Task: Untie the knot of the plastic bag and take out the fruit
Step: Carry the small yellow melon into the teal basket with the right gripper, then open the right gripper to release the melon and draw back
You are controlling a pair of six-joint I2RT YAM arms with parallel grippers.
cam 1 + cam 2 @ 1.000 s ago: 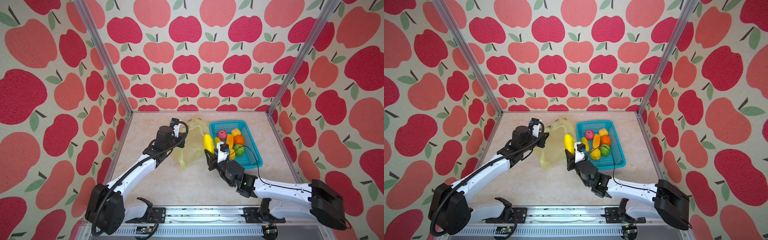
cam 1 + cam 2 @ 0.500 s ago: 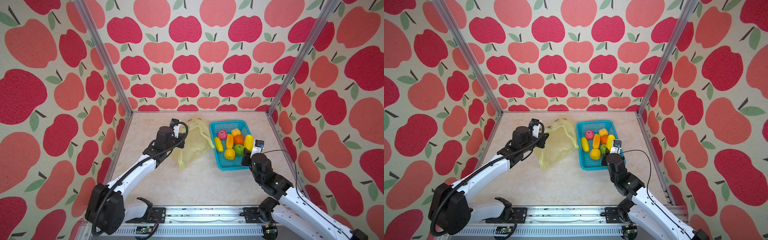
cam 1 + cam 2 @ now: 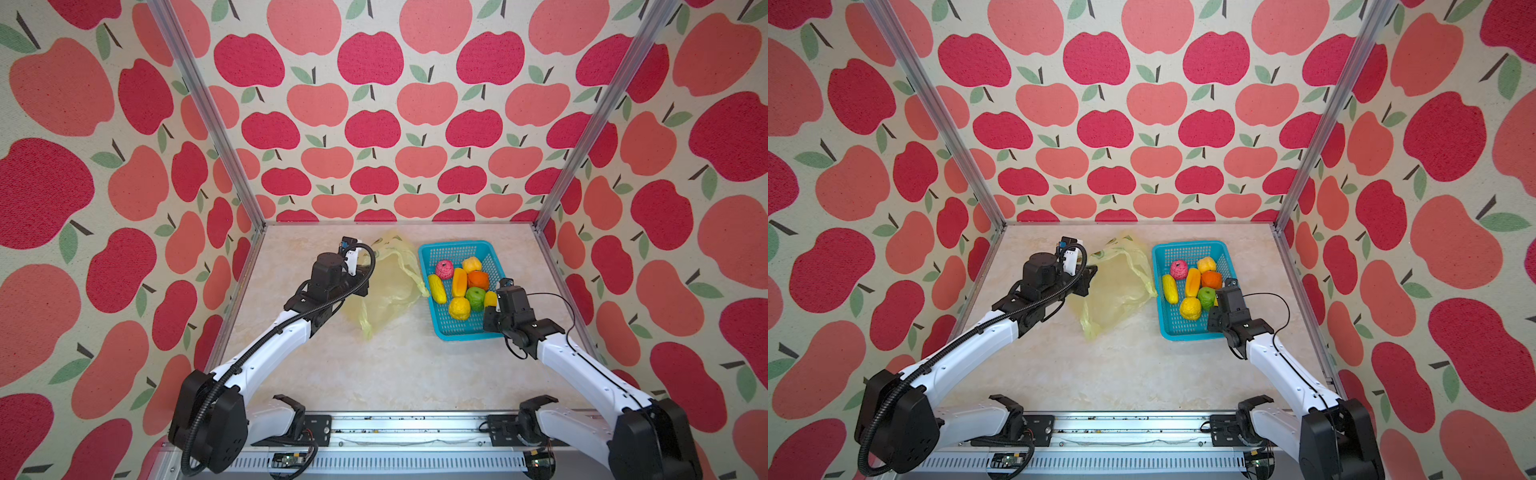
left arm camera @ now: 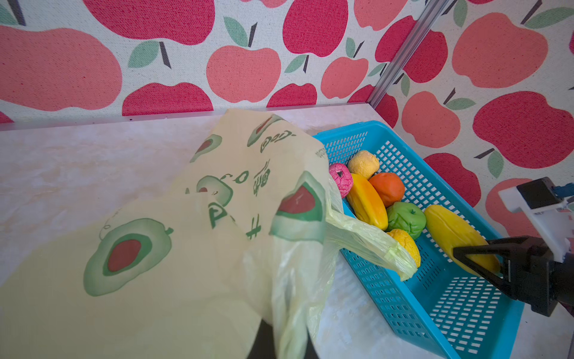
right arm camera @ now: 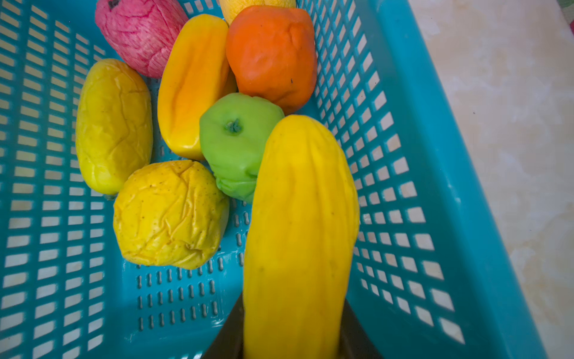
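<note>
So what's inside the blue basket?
The basket holds seven loose fruits, including a pink fruit and green apple. The right gripper holds a long yellow fruit there too. Anything beneath the pile is hidden.

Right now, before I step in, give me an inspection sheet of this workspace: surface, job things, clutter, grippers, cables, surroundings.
Surface: beige marbled tabletop, no spills seen.
Job's things: plastic bag lies limp, its handle loops loose and untied; seven fruits lie in the turquoise basket.
Clutter: nothing seen.
Grippers: left gripper shut on the plastic bag; right gripper shut on a long yellow fruit, over the basket.
Cables: black conduit runs along the left arm and loops beside the bag; thin black cable loops off the right wrist.
Surroundings: apple-print walls on three sides, aluminium posts at the back corners.
</note>
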